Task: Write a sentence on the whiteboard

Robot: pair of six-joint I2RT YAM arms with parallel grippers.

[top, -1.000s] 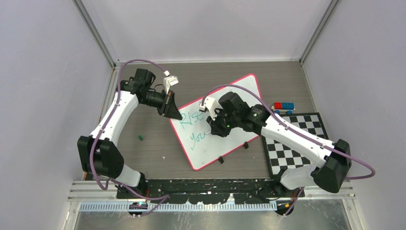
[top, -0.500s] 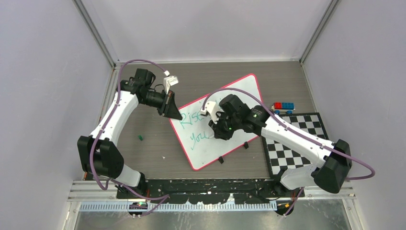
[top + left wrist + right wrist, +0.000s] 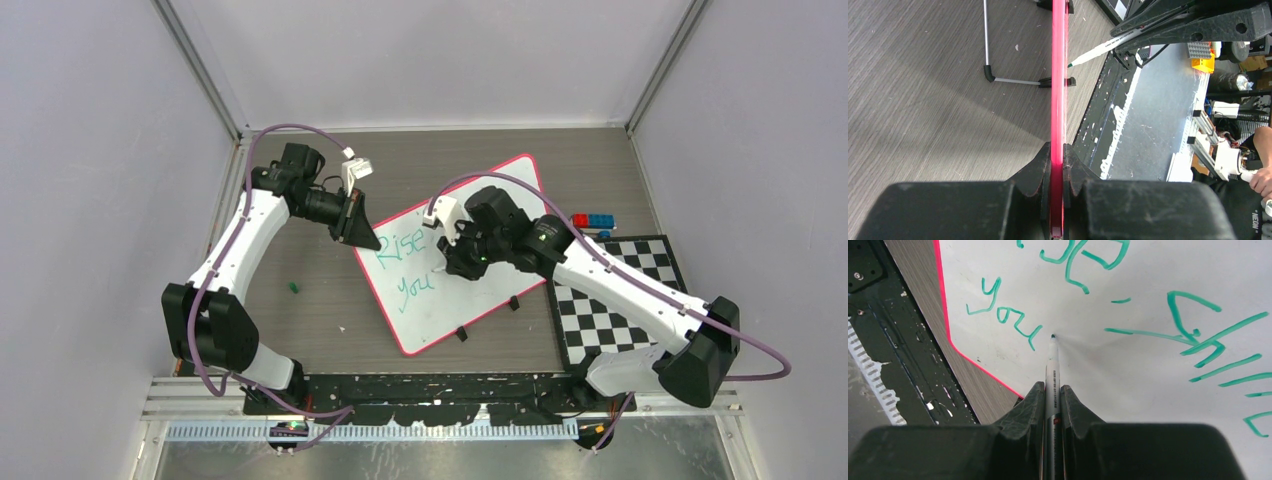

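On the grey table the whiteboard lies slantwise between the two arms, with its lower half bare. The left gripper is pinched shut on the board's pink rim at the left corner. In the left wrist view the red edge runs straight out from between the closed fingers, so the board is braced against the drag of writing. The right gripper hangs over the middle of the board, its fingers pressed together around the marker, which points down and away from the wrist. The sentence so far shows "Rise" and a word beginning "sh" on the upper line, and "you" on the lower. The marker's tip sits just right of the "u". Whether it touches the surface or hovers just above it cannot be settled from these views, though a faint shadow suggests it is very close. The step in hand, as I judge it, is the next letter of the lower line. To do it well, the tip should land just beside the top of the "u" and press lightly so the board does not skid. The stroke should match its neighbours in height. The left clamp must hold firm throughout, and the bare board to the right should be left free for further words.
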